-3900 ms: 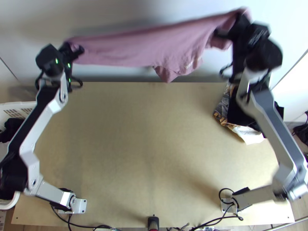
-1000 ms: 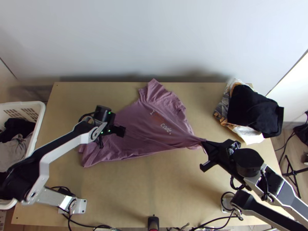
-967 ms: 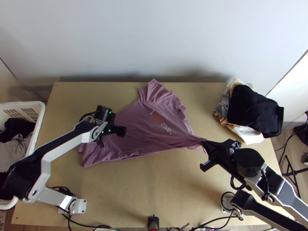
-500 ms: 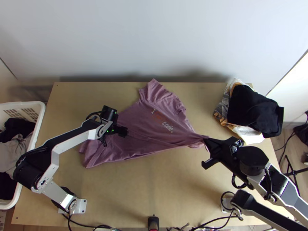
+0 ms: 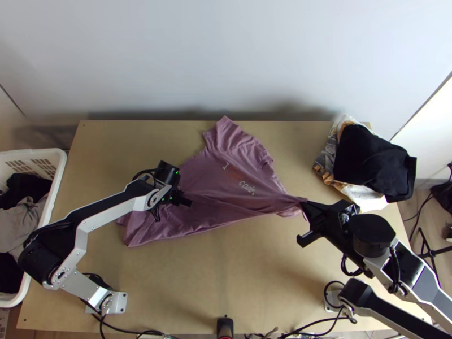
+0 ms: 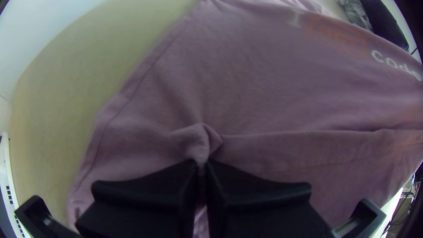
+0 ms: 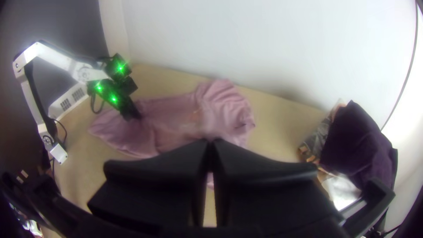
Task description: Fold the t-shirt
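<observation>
- T-shirt: mauve-pink; white letters and orange print on its front, at the frame's centre
- Spread askew on the table, wrinkled, a long crease along its lower side; one sleeve towards the upper middle; one part drawn to a bunched point right of centre; hem at centre left

- Bench: light wooden top, flat.
- T-shirt: mauve, short-sleeved, printed front; positioned mid-bench, partly spread and creased. One sleeve reaches the far edge; the right end is gathered to a point.
- Garment pile: far right corner, overlapping the right edge in the top view. Black garment uppermost; patterned cloth and white cloth beneath.
</observation>
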Robot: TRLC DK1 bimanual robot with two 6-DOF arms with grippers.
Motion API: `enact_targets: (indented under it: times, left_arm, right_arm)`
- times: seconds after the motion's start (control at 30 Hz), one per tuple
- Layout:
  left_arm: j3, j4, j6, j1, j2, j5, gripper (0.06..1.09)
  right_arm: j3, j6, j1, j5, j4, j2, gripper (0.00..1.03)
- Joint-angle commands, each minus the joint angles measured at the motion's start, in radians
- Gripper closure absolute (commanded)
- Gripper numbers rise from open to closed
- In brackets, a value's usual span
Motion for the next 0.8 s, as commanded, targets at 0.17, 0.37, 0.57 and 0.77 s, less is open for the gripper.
enact_targets:
  times: [0.17, 0.37, 0.57, 0.77]
  left_arm:
    - [-0.007, -0.019, 0.043, 0.005, -0.050, -0.049, 1.05]
    - [0.001, -0.056, 0.070, 0.014, -0.129, -0.088, 1.04]
    - [0.031, -0.144, 0.067, 0.010, -0.221, -0.124, 0.62]
    - [0.059, -0.188, 0.043, -0.010, -0.297, -0.123, 0.36]
  right_arm:
    - [-0.003, -0.003, -0.007, 0.004, -0.001, 0.000, 1.00]
    - [-0.006, -0.008, -0.005, 0.004, 0.004, 0.001, 1.00]
    - [-0.006, -0.014, -0.004, 0.004, 0.024, 0.014, 1.00]
    - [-0.006, -0.017, -0.004, 0.006, 0.044, 0.021, 1.00]
